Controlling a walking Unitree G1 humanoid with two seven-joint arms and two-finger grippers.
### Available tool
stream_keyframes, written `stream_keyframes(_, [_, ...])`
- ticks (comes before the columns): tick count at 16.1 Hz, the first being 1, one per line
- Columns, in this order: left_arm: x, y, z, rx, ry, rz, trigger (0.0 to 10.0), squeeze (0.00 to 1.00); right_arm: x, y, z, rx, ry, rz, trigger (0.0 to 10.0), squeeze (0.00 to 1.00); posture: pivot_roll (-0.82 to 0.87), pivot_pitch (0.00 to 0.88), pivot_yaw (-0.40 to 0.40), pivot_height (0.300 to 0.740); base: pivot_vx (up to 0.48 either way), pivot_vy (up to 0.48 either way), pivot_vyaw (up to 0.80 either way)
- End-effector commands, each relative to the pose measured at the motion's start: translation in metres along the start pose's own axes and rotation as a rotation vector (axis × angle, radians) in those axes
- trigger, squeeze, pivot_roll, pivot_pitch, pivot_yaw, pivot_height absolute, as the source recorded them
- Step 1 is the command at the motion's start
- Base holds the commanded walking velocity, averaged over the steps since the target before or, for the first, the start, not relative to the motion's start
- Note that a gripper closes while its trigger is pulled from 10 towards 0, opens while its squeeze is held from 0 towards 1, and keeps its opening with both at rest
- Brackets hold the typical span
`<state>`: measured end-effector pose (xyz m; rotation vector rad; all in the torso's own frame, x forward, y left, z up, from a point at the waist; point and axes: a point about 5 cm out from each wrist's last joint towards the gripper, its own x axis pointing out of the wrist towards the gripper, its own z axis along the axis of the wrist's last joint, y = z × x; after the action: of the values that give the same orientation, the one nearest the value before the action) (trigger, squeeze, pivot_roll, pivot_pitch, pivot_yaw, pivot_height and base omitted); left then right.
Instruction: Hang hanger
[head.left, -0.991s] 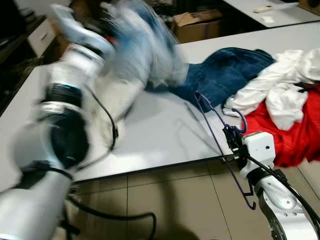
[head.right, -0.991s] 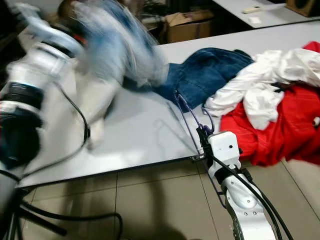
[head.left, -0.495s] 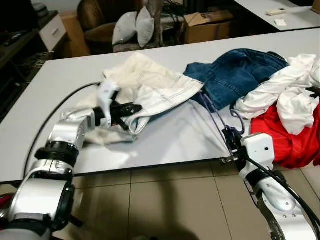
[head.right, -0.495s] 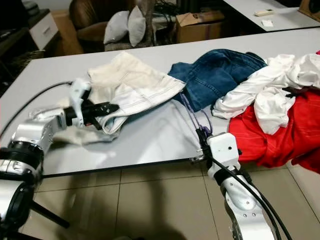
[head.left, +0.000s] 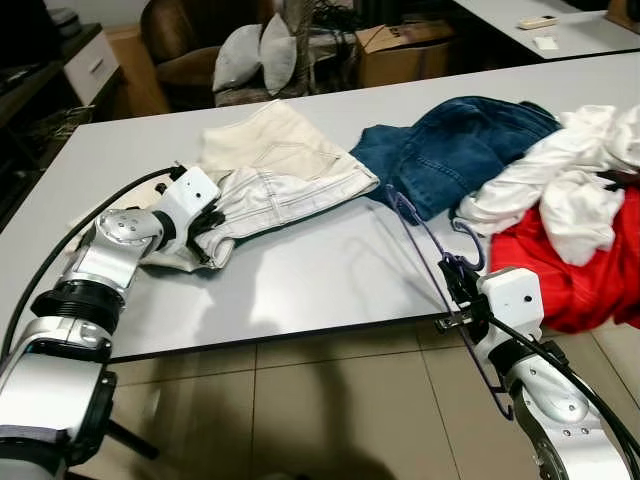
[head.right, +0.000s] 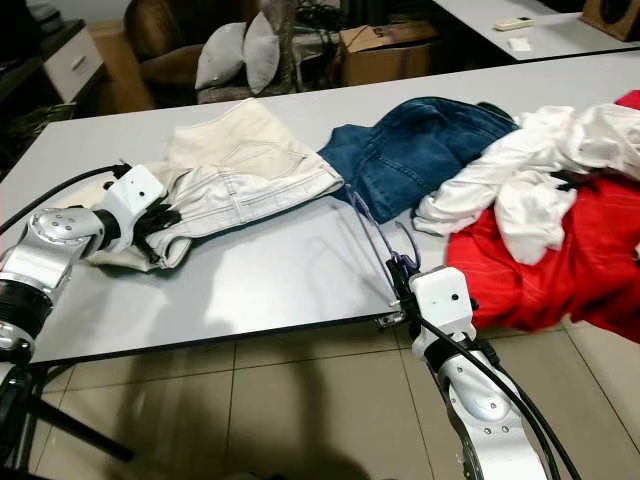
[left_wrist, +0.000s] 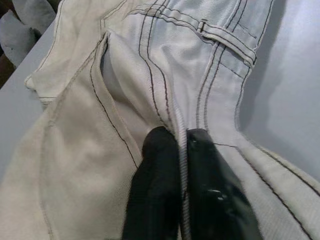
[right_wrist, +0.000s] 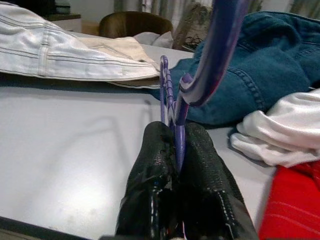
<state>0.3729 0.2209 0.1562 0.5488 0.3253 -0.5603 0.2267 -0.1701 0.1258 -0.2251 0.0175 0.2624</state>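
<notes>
Grey table (head.left: 300, 270) stands ahead of the robot, tiled floor (head.left: 330, 400) below its near edge.

Right gripper (right_wrist: 175, 145) sits at the table's near edge, toward the robot's right. Its two black fingers are pressed together on a purple wire hanger (head.left: 425, 225), the wire pinched between them in the right wrist view. The hanger runs from the gripper up across the tabletop toward the blue jeans (head.left: 460, 145); its far end lies just beside or touching the jeans' hem. Its hook (head.left: 478, 240) curls near the gripper. Part of the wire hangs below the table edge beside the right arm (head.left: 540, 390).

Left gripper (left_wrist: 182, 145) is out over the table on the robot's left. Its fingers (left_wrist: 160, 165) are closed on a fold of the cream trousers (head.left: 270, 165), a stitched seam caught between the two tips. The trousers lie flat on the table, spread from the gripper toward the far side, their edge close to the jeans.

Right part of the table carries a heap of clothes: the jeans at the back, a white garment (head.left: 560, 180) draped over them and over a red garment (head.left: 580, 270), which reaches the table's near edge.

Beyond the table: a brown chair with pale cushions (head.left: 250, 55), a cardboard box (head.left: 410, 45), and a second table (head.left: 560, 25) with small items on it.
</notes>
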Motion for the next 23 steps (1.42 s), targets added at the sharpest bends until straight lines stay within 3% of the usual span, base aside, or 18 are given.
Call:
stream_keyframes(1, [0.002, -0.003, 0.017, -0.035, -0.104, -0.026, 10.0, 1.0, 0.0, 0.004, -0.005, 0.005, 0.028, 0.014, 10.0, 0.0, -0.13, 0.0, 0.15, 0.74, 0.0, 0.0, 0.0])
stream_keyframes(5, [0.015, -0.035, 0.047, -0.017, -0.222, -0.153, 10.0, 1.0, -0.002, 0.003, -0.006, 0.007, 0.036, 0.01, 10.0, 0.0, -0.14, 0.0, 0.151, 0.74, 0.0, 0.0, 0.0])
stream_keyframes(8, [0.018, -0.042, 0.054, 0.002, -0.213, -0.196, 10.0, 1.0, -0.004, 0.003, -0.007, 0.003, 0.042, 0.007, 10.0, 0.0, -0.15, 0.0, 0.155, 0.74, 0.0, 0.0, 0.0])
stream_keyframes(10, [0.014, -0.035, 0.035, 0.089, -0.066, -0.183, 10.0, 1.0, -0.004, 0.003, -0.006, 0.004, 0.042, 0.007, 10.0, 0.0, -0.15, 0.0, 0.155, 0.74, 0.0, 0.0, 0.0])
stream_keyframes(13, [-0.008, -0.014, 0.001, 0.083, 0.115, -0.208, 10.0, 1.0, -0.005, 0.002, -0.007, 0.003, 0.046, 0.011, 10.0, 0.0, -0.15, 0.0, 0.151, 0.74, 0.0, 0.0, 0.0])
stream_keyframes(14, [-0.015, -0.002, -0.01, 0.133, 0.181, -0.135, 10.0, 1.0, -0.004, 0.003, -0.006, 0.005, 0.044, 0.013, 10.0, 0.0, -0.14, 0.0, 0.148, 0.74, 0.0, 0.0, 0.0])
stream_keyframes(17, [-0.028, 0.029, -0.014, 0.192, 0.238, 0.067, 10.0, 1.0, -0.002, 0.005, -0.005, 0.007, 0.039, 0.024, 10.0, 0.0, -0.14, 0.0, 0.143, 0.74, 0.0, 0.0, 0.0])
stream_keyframes(18, [-0.031, 0.032, -0.014, 0.209, 0.249, 0.084, 10.0, 1.0, -0.002, 0.005, -0.005, 0.007, 0.038, 0.026, 10.0, 0.0, -0.14, 0.0, 0.143, 0.74, 0.0, 0.0, 0.0])
stream_keyframes(19, [-0.035, 0.043, -0.006, 0.195, 0.201, 0.157, 10.0, 1.0, -0.002, 0.005, -0.005, 0.007, 0.038, 0.026, 10.0, 0.0, -0.14, 0.0, 0.143, 0.74, 0.0, 0.0, 0.0])
stream_keyframes(20, [-0.036, 0.048, 0.01, 0.124, 0.09, 0.198, 10.0, 1.0, -0.002, 0.004, -0.005, 0.008, 0.038, 0.024, 10.0, 0.0, -0.13, 0.0, 0.141, 0.74, 0.0, 0.0, 0.0])
stream_keyframes(21, [-0.026, 0.038, 0.036, 0.012, -0.107, 0.148, 10.0, 1.0, -0.002, 0.003, -0.005, 0.007, 0.038, 0.02, 10.0, 0.0, -0.13, 0.0, 0.141, 0.74, 0.0, 0.0, 0.0])
stream_keyframes(22, [-0.019, 0.027, 0.048, -0.022, -0.198, 0.084, 10.0, 1.0, -0.002, 0.003, -0.006, 0.007, 0.039, 0.019, 10.0, 0.0, -0.14, 0.0, 0.141, 0.74, 0.0, 0.0, 0.0])
stream_keyframes(23, [-0.005, 0.002, 0.06, -0.047, -0.273, -0.036, 10.0, 1.0, -0.002, 0.003, -0.006, 0.004, 0.041, 0.017, 10.0, 0.0, -0.14, 0.0, 0.14, 0.74, 0.0, 0.0, 0.0])
